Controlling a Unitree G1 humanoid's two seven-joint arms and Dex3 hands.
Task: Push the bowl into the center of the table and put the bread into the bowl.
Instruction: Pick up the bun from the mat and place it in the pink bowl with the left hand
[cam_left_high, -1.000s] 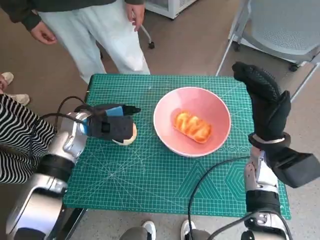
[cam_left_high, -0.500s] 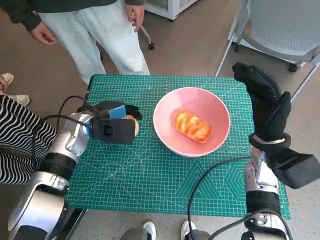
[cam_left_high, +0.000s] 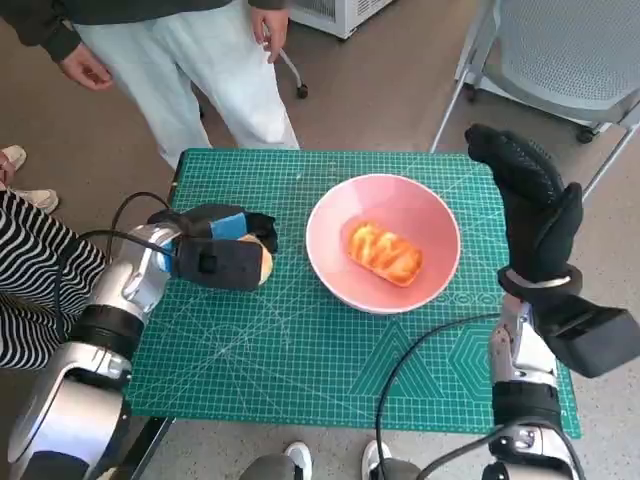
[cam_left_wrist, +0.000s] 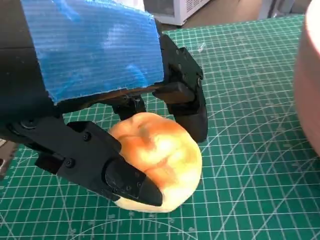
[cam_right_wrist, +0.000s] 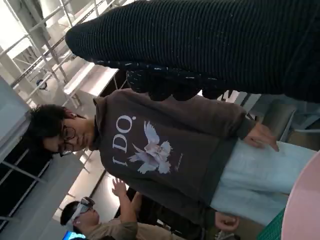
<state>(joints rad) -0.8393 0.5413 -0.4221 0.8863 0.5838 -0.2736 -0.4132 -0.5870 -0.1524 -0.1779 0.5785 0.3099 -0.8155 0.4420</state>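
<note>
- My left hand (cam_left_high: 222, 258) has its black fingers (cam_left_wrist: 125, 182) closed around the round, pale golden bread roll (cam_left_wrist: 157, 160), which rests on the green bench (cam_left_high: 300, 350).
- The wide pink bowl (cam_left_high: 345, 290) lies just right of it, already holding an orange glazed pastry (cam_left_high: 384, 253).
- My gloved right hand (cam_left_high: 530, 200) is raised, holding nothing, at the bench's right edge.

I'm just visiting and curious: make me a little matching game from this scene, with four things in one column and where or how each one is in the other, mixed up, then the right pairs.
Things:
1. pink bowl
2. long glazed bread
3. round bun
4. right hand

Places or states:
A. between the fingers of the left hand, low on the green mat
B. raised beside the table, holding nothing
C. lying inside the bowl
D. standing on the mat, right of the left hand

Pairs: 1-D, 2-C, 3-A, 4-B
</note>
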